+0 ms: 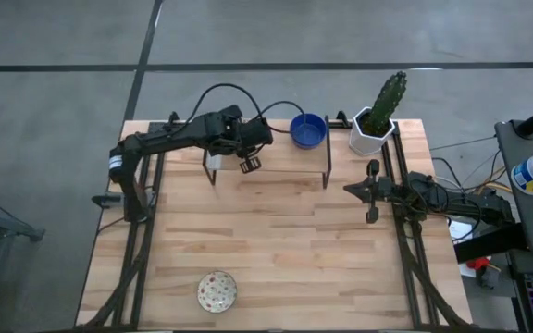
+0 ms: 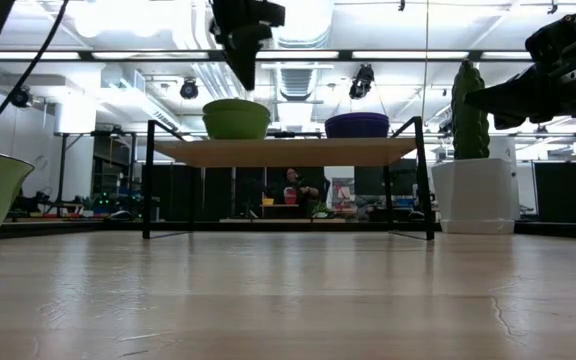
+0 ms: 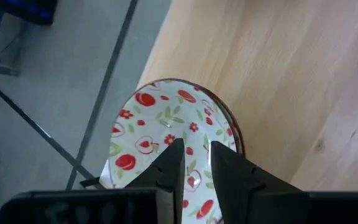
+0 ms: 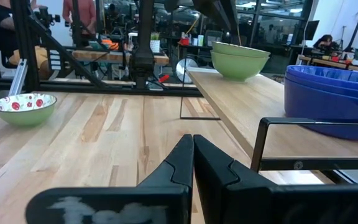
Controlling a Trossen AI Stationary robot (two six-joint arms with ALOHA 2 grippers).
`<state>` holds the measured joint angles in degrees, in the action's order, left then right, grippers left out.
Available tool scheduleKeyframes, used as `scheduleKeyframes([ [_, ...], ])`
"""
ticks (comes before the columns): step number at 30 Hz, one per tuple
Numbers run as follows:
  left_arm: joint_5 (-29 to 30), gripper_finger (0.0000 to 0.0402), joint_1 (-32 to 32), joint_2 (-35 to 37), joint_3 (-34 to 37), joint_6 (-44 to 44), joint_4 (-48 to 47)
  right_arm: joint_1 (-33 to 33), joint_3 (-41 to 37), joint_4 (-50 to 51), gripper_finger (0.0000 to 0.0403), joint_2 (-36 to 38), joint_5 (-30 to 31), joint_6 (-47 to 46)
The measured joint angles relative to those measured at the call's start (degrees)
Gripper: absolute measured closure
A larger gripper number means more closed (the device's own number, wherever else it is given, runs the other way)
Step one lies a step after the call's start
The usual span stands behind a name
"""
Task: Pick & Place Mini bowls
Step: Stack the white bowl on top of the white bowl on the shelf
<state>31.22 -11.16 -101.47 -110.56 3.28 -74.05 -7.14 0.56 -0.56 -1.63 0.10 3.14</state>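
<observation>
Left wrist camera is looking down past the left gripper [image 3: 196, 163], whose two fingers are standing a narrow gap apart with nothing between them, just above the inside of a patterned bowl [image 3: 166, 127]. That bowl, cream with red and green fruit and leaf marks, is sitting at the corner of a raised wooden shelf [image 3: 278, 81], close to the edge, with grey floor showing beyond.

From above, the left gripper [image 1: 248, 164] is hanging over the left end of the shelf [image 1: 285, 157], and the arm is hiding the bowl under it. From table height the same bowl [image 2: 236, 119] is showing its green outside on the shelf's left part, with the gripper [image 2: 245, 60] directly over it and not touching it. A stack of blue bowls [image 1: 308, 130] is sitting on the right end of the shelf, well apart from the gripper.

The right gripper [image 1: 372, 191] is waiting over the table's right side, near the shelf's right legs, its fingers pressed together and holding nothing. A cactus in a white pot [image 1: 375, 126] is standing just beside the shelf's right end.

Another patterned bowl [image 1: 217, 291] is lying alone on the table [image 1: 340, 268] near the front edge, left of the middle, well apart from both arms.
</observation>
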Motion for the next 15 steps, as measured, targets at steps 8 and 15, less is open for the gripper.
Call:
scheduleKeyframes([
  [8,-3.6,0.0328,3.6,3.2,0.0,6.6,-3.3,0.0,0.0,0.0,0.0394,0.0,0.0,-0.1],
  [15,-9.5,0.0328,10.6,3.9,0.1,14.8,-4.7,0.0,0.0,0.0,0.0394,0.0,0.0,0.0],
])
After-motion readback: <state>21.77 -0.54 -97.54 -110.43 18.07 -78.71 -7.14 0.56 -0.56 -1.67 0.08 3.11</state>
